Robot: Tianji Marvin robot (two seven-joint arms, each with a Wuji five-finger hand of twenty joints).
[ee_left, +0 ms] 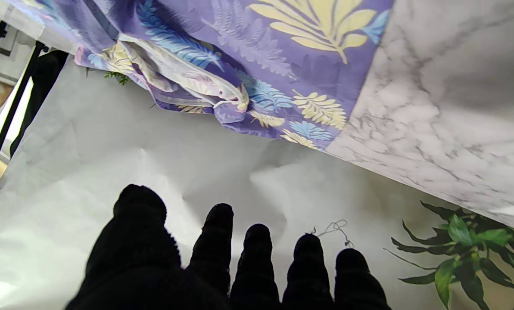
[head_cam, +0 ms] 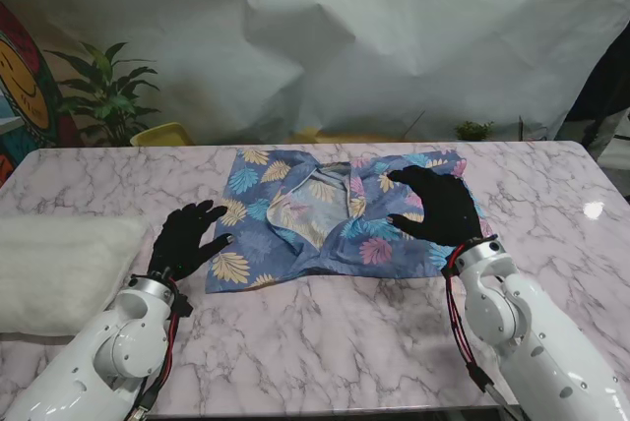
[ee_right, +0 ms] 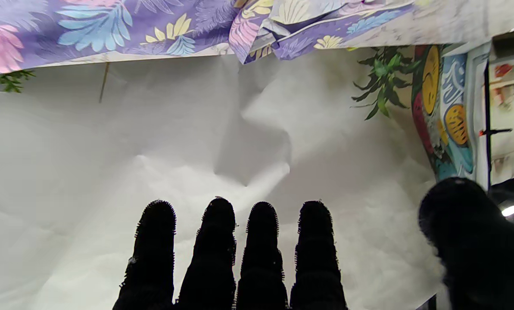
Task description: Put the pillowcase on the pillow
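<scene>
Our blue-violet cotton pillowcase printed with yellow, pink and blue leaves point(head_cam: 335, 219) lies rumpled at the centre of the pink-veined marble table point(head_cam: 345, 342), its opening bunched and folded back near the middle so the pale lining shows. The white fluffy pillow point(head_cam: 59, 269) rests at nine o'clock from it, well apart, at the table's left edge. Our black-gloved left hand point(head_cam: 185, 239) hovers with fingers spread at the cloth's nine o'clock edge, holding nothing. Our black-gloved right hand point(head_cam: 433, 205) hangs over the cloth's three o'clock side, fingers straight and apart, thumb wide, also empty; it does not touch the fabric.

We judge the case light, limp and likely to slide on polished stone, so a pinch through a single layer at the loose hem near the middle seems best. The pillow should be soft and squashy; gripping a corner would let us feed it in.
</scene>
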